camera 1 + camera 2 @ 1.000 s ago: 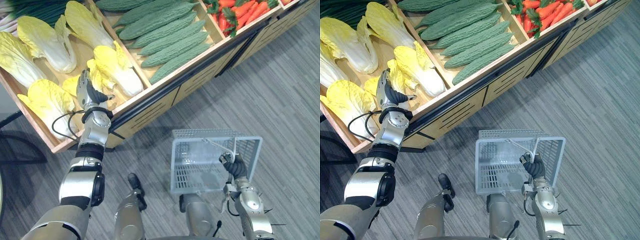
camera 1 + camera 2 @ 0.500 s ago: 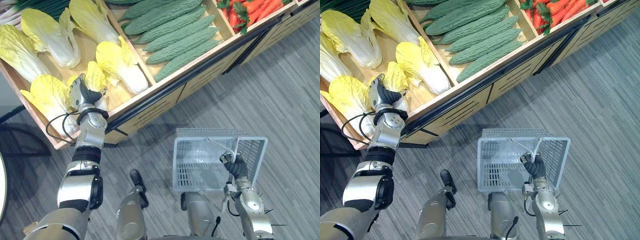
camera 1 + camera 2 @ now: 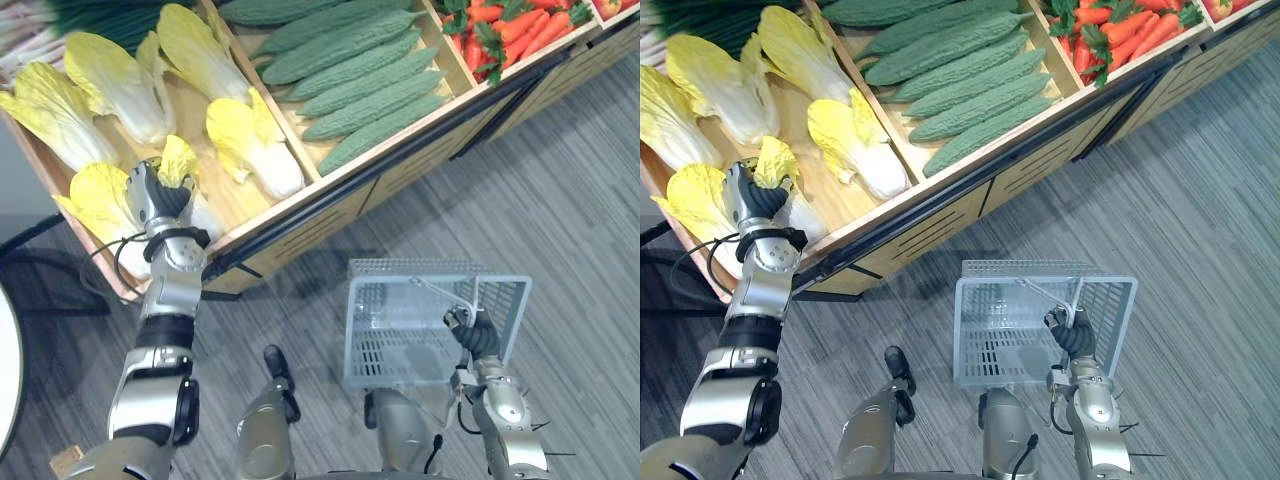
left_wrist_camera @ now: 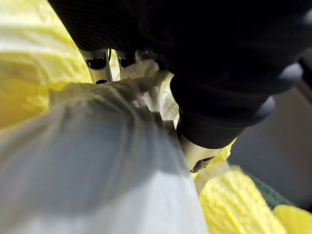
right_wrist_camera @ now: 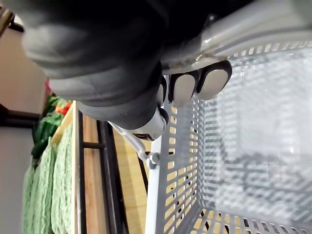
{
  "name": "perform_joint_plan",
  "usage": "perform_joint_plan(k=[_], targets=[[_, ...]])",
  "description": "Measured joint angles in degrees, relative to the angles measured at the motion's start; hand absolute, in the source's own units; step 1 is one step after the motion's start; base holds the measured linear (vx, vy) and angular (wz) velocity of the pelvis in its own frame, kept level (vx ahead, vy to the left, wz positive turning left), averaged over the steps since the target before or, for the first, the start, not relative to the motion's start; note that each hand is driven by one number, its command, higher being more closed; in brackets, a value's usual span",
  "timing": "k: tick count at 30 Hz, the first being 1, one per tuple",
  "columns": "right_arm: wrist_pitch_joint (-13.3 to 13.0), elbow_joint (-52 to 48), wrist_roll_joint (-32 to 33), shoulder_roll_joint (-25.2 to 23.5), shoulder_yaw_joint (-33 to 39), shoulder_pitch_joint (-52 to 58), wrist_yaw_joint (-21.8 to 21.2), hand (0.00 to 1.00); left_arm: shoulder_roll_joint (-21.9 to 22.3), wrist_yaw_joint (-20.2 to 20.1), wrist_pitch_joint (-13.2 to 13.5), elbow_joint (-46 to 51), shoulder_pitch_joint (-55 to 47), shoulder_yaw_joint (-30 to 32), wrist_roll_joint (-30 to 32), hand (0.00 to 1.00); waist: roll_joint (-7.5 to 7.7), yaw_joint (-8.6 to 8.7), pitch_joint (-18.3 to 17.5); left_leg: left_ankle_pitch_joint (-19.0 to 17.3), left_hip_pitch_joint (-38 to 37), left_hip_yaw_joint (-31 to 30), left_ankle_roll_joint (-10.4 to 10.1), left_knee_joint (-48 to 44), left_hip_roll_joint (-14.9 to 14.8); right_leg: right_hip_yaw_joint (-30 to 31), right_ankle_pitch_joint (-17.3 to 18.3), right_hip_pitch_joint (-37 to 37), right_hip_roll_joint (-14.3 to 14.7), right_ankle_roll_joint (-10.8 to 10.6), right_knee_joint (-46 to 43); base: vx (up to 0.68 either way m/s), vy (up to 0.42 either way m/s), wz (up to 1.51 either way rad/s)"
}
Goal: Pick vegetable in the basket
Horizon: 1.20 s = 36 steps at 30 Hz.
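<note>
Currently the left hand (image 3: 158,196) is closed round a cabbage (image 3: 180,160) in the wooden bin (image 3: 228,195). Its fingers wrap the leafy end, and the yellow leaves project past them toward twelve o'clock. The left wrist view confirms fingertips pressed against the leafy end. The cabbage lies near the bin's front edge, just beside another cabbage (image 3: 95,195) at nine o'clock. The right hand (image 3: 473,335) is clenched on the handle (image 3: 440,292) of the grey basket (image 3: 400,268). The basket is held low and empty, well apart from the bin, at about four o'clock of the cabbage.

Assessment: the step in hand is the lift-out. Recommended practice is to raise the cabbage straight up until it clears the bin's front edge, and only then swing it toward four o'clock. The grip is on the leafy end, so the leaves could tear or slip. The neighbour at nine o'clock may drag along if its leaves are caught. The basket should be level, mouth up, and the release made low inside it.
</note>
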<state>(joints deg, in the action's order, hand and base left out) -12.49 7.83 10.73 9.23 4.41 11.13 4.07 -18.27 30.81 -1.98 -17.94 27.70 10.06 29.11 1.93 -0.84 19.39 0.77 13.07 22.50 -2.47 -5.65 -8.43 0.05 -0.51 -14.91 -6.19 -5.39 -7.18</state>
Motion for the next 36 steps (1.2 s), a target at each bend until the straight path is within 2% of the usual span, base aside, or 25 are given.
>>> perform_joint_plan(k=[4, 7, 8, 11, 15, 18, 21, 24, 26, 27, 28, 29, 30, 31, 32, 33, 34, 36], targets=[[0.0, 0.2, 0.0, -1.1, 0.6, 0.0, -0.3, 1.0, 2.8, 2.2, 0.1, 9.1, -4.8, 2.0, 0.0, 1.0, -0.21, 0.05, -0.4, 0.9, -2.3, -1.5, 0.3, 1.6, 0.9, -0.2, 1.1, 1.5, -0.4, -0.3, -1.1, 0.04, 0.005, 0.12], [0.1, 2.6, -0.1, -2.3, 2.4, -0.1, -0.4, 1.0, 6.4, 3.1, 1.9, 13.2, -8.3, 1.9, -1.6, 1.0, -1.03, 0.09, -3.7, 0.9, -2.3, -2.5, 0.3, 1.8, 1.2, -1.0, 1.7, 1.8, -0.6, -0.1, -1.7, 0.04, -0.005, 0.15], [0.3, 2.7, -0.1, -2.5, 3.2, 0.2, -0.4, 1.0, 8.8, 3.0, 2.9, 15.7, -10.4, 1.9, -3.5, 1.0, -1.68, 0.15, -4.6, 1.1, -3.9, -3.3, 0.4, 2.8, 1.4, -1.6, 1.9, 3.2, -0.6, 0.0, -1.6, 0.04, -0.003, 0.16], [0.4, 2.6, -0.1, -3.9, 5.0, 1.5, -0.4, 1.0, 12.9, 2.8, 6.3, 20.8, -14.9, 1.2, -6.9, 1.0, -1.95, 0.29, -6.9, 1.7, -6.3, -4.5, 0.2, 4.7, 1.7, -1.9, 3.0, 5.3, -0.6, 0.5, -1.7, 0.02, -0.009, 0.18], [0.6, 1.8, -0.2, -5.4, 6.5, 2.2, -0.3, 1.0, 16.7, 1.3, 9.2, 25.6, -21.5, 0.4, -11.2, 1.0, -2.09, 0.16, -9.3, 2.0, -9.3, -4.2, -0.2, 6.0, 1.4, -1.6, 3.6, 7.5, -0.1, 0.8, -1.7, 0.0, -0.013, -0.03], [1.3, -1.6, -0.7, -6.0, 6.5, 3.2, -0.2, 1.0, 17.9, -0.4, 10.1, 27.9, -24.5, -0.7, -13.3, 1.0, -2.11, 0.22, -10.1, 1.9, -10.3, -2.8, -0.4, 5.9, 1.3, -0.3, 3.6, 7.6, 0.1, 0.9, -2.1, -0.01, -0.011, -0.28], [1.8, -5.7, -1.9, -7.1, 6.5, 3.8, 0.2, 1.0, 18.8, -2.2, 10.3, 30.2, -27.8, -2.6, -14.6, 1.0, -1.89, 0.09, -10.4, 0.0, -12.1, 0.7, -1.1, 4.2, 0.7, 3.2, 3.4, 6.9, 0.7, 0.6, -2.9, -0.02, 0.004, -0.62], [1.9, -10.6, -2.6, -8.0, 6.3, 4.3, 1.1, 1.0, 19.1, -3.9, 11.3, 31.4, -29.7, -5.3, -15.3, 1.0, -1.47, 0.0, -10.8, -5.3, -12.0, 6.9, -2.1, -2.8, -1.6, 9.6, 2.8, 4.7, 2.5, 0.3, -4.5, -0.03, 0.007, -1.19], [1.9, -13.7, -3.1, -8.1, 5.7, 4.0, 1.4, 1.0, 19.1, -5.2, 11.5, 32.2, -29.9, -7.4, -15.7, 1.0, -1.2, 0.18, -11.0, -8.4, -11.9, 12.4, -2.0, -7.8, -4.1, 10.9, 2.4, 2.9, 3.6, 1.7, -4.0, -0.02, 0.017, -1.52], [1.9, -14.0, -3.5, -8.0, 5.1, 3.1, 1.6, 1.0, 19.2, -6.1, 11.8, 32.2, -30.2, -7.9, -15.7, 1.0, -1.15, 0.38, -11.5, -9.1, -12.1, 15.5, -1.9, -8.9, -5.3, 6.5, 2.9, 2.1, 2.6, 5.5, -2.3, -0.03, 0.03, -1.66], [1.8, -13.6, -3.6, -7.9, 4.2, 1.5, 2.0, 1.0, 19.1, -7.0, 11.9, 32.2, -30.3, -8.3, -15.7, 1.0, -0.9, 1.04, -11.5, -9.1, -12.6, 18.4, -1.8, -8.9, -6.0, -2.6, 1.8, 1.3, -0.1, 8.6, -1.3, -0.02, 0.034, -1.41], [1.8, -13.1, -3.6, -7.8, 3.7, 0.6, 2.1, 1.0, 19.0, -7.3, 12.0, 32.0, -30.3, -8.3, -15.8, 1.0, -0.79, 1.51, -11.5, -9.1, -12.9, 19.9, -1.7, -9.0, -6.5, -7.7, 1.3, 1.2, -1.6, 9.5, -0.9, 0.01, 0.002, -1.29], [1.8, -11.2, -3.5, -7.8, 2.8, -1.3, 2.0, 1.0, 18.9, -7.8, 12.0, 31.1, -30.3, -8.0, -16.0, 1.0, -0.6, 1.75, -11.7, -9.1, -13.6, 21.9, -1.7, -9.0, -7.1, -17.1, 1.1, 1.4, -4.0, 10.0, -0.2, 0.02, -0.016, -1.04], [1.8, -10.1, -3.5, -7.6, 2.4, -2.2, 2.0, 1.0, 18.9, -8.2, 12.0, 30.6, -30.4, -7.8, -16.1, 1.0, -0.65, 1.62, -11.7, -9.1, -14.2, 22.6, -1.8, -9.0, -7.5, -20.9, 1.0, 1.7, -4.7, 10.1, -0.2, 0.06, -0.174, -1.79], [1.9, -6.6, -3.5, -7.4, 0.7, -4.6, 1.5, 1.0, 18.7, -8.4, 12.0, 28.9, -30.4, -6.9, -16.2, 1.0, -0.53, 0.76, -11.7, -9.2, -16.5, 23.7, -1.8, -8.5, -8.0, -25.9, -1.6, 2.1, -5.2, 10.1, 0.0, 0.06, -0.2, -1.52], [2.0, -6.1, -3.5, -7.3, 0.2, -4.8, 1.2, 1.0, 18.4, -8.4, 12.0, 28.3, -30.4, -6.7, -16.2, 1.0, -0.51, 0.69, -11.7, -9.3, -17.3, 23.9, -2.0, -8.2, -8.0, -25.5, -3.4, 2.1, -4.9, 8.7, 0.3, 0.07, -0.237, -1.54], [2.4, -5.7, -3.5, -6.6, -0.3, -4.8, 0.7, 1.0, 18.5, -8.6, 12.0, 27.2, -30.2, -6.6, -16.2, 1.0, -1.11, 0.7, -11.7, -9.4, -18.3, 24.3, -2.2, -8.2, -8.5, -23.6, -4.8, 2.0, -3.7, 6.7, 0.6, 0.06, -0.155, -0.86], [3.5, -4.3, -3.4, -4.0, -1.1, -4.9, -0.3, 1.0, 18.9, -9.7, 12.0, 24.8, -30.2, -7.1, -16.2, 1.0, -3.05, 1.19, -12.2, -9.5, -19.5, 24.7, -2.4, -9.8, -10.9, -21.4, -3.2, 1.8, -0.6, 7.3, 0.9, 0.09, -0.165, -0.89]])
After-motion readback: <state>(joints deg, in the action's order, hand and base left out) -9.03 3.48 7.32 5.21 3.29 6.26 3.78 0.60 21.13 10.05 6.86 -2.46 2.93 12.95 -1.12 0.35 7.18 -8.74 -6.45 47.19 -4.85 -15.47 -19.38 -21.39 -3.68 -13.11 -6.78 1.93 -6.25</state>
